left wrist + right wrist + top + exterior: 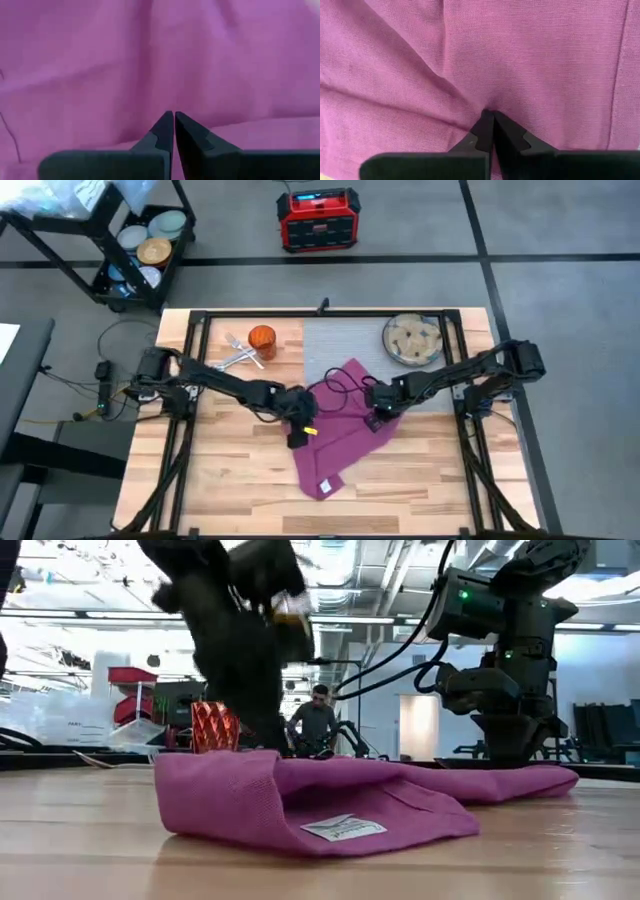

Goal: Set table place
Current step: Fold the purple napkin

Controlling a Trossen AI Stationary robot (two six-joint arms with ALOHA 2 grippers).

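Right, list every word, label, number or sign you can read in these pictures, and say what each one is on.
No text here can be read.
White tag sewn on the magenta napkin: it carries print, too small and blurred to read.
Red box on the floor beyond the table: a lit display panel on top, nothing legible.
Left gripper and right gripper: no markings show.

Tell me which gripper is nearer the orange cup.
Left. The left gripper sits at the napkin's edge below the orange cup; the right gripper is across the napkin, farther away.
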